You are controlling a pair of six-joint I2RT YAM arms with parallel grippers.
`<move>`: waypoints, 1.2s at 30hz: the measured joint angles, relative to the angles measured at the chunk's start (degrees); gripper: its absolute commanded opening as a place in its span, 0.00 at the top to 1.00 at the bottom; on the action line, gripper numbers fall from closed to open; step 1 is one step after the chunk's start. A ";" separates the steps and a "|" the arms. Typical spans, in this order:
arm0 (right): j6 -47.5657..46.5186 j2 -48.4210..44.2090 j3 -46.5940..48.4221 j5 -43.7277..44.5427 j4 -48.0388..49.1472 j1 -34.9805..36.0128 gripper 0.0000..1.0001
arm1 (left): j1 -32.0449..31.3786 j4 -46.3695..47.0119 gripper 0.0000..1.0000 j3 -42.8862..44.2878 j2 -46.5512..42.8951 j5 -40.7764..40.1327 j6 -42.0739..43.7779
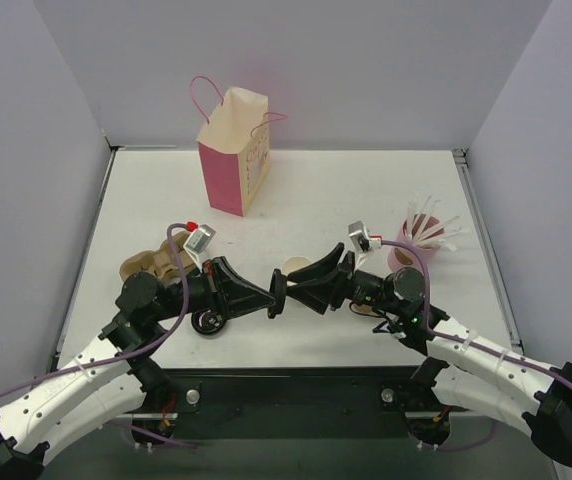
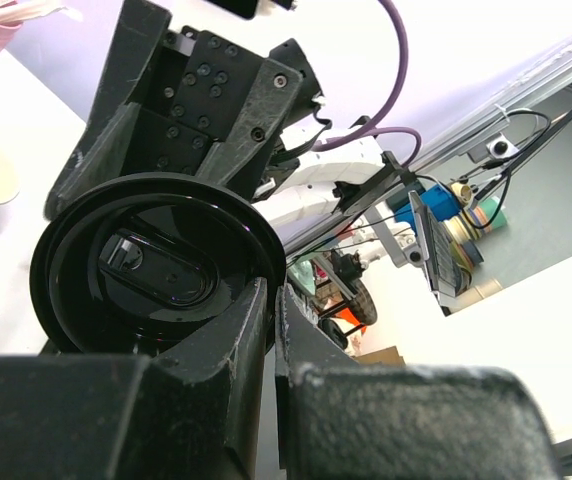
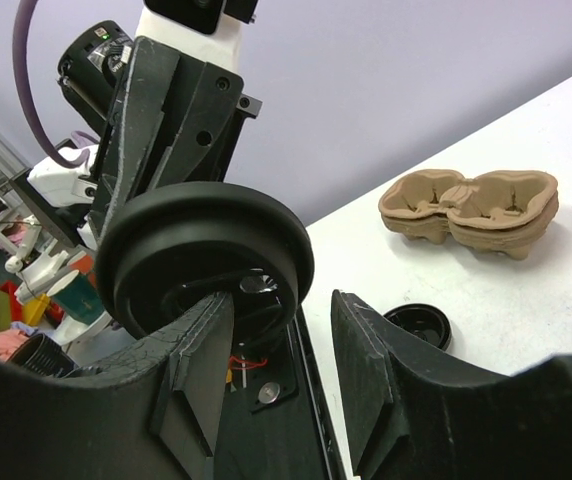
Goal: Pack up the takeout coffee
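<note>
I am pinching the black lid [image 2: 156, 265] tight in my left gripper [image 2: 271, 295]. My right gripper [image 3: 281, 310] is hanging part open, holding nothing. The cup [image 1: 294, 266] is sitting bare, not lidded yet and not in the paper bag [image 1: 234, 150].

The top camera looks down from above and behind the arm bases, taking in the whole counter [image 1: 366, 200] from some way off. The left wrist camera sits close behind the left pincer [image 2: 273, 302], the right wrist camera behind the right pincer [image 3: 284, 308] (they face each other). Both share the black lid [image 2: 156, 265] at close range.
</note>
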 measured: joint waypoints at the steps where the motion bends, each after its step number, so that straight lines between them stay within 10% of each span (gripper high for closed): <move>1: 0.00 0.24 0.00 -0.04 0.09 0.00 0.57 | 0.00 0.42 0.86 0.00 0.00 0.00 -0.22; 27: 0.70 6.25 0.11 -2.93 8.22 0.35 0.63 | 0.00 8.31 0.86 -3.28 0.63 -0.09 -4.55; 36: -3.63 -1.14 1.20 12.33 -11.19 0.37 0.62 | 2.32 -23.52 0.48 5.55 1.90 -15.87 9.90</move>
